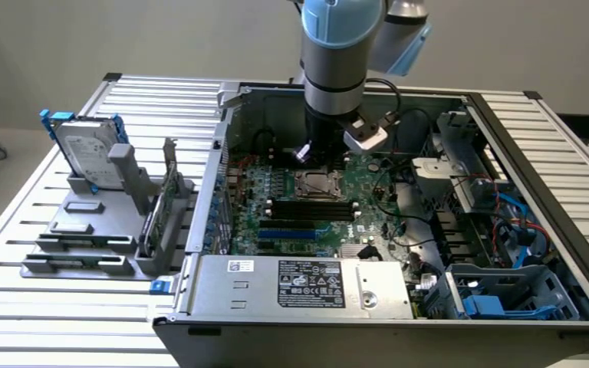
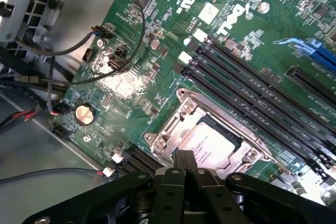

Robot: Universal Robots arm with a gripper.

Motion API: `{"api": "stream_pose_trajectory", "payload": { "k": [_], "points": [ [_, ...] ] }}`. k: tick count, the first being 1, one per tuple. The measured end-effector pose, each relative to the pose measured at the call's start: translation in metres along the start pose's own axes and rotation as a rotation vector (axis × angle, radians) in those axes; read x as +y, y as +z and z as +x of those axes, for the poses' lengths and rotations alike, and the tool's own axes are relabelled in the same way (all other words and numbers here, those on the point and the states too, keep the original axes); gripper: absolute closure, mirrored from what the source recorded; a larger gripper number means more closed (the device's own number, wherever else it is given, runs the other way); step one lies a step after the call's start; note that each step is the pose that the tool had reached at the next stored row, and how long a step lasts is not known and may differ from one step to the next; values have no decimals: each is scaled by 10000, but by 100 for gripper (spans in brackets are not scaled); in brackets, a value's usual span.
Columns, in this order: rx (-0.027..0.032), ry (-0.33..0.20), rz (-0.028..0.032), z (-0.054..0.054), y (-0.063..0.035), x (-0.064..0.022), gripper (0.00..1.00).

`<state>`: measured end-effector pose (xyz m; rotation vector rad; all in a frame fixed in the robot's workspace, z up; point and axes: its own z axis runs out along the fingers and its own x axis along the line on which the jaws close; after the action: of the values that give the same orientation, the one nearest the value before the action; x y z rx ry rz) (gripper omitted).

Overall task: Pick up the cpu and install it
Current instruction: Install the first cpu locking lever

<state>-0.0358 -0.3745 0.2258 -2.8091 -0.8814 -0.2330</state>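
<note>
The cpu (image 2: 212,142) lies flat inside the metal-framed socket (image 2: 173,124) of the green board (image 2: 131,85), its silvery top showing. My gripper (image 2: 184,159) is shut, fingers pressed together with nothing between them, and its tip hangs just over the socket's edge beside the cpu. In the exterior view the gripper (image 1: 318,157) hangs down inside the open computer case, right above the socket and the cpu (image 1: 317,185).
Black memory slots (image 2: 252,85) run beside the socket, and loose cables (image 2: 79,51) cross the board's corner. A silver hard drive (image 1: 88,149) with blue brackets stands in a grey holder (image 1: 80,245) on the exterior view's left. The power supply (image 1: 310,284) fills the case front.
</note>
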Motion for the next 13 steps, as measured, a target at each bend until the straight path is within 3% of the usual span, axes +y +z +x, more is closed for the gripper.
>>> {"api": "stream_pose_trajectory", "payload": {
  "k": [13],
  "points": [
    [0, -1, -1, -248, -167, 68, 89]
  ]
}}
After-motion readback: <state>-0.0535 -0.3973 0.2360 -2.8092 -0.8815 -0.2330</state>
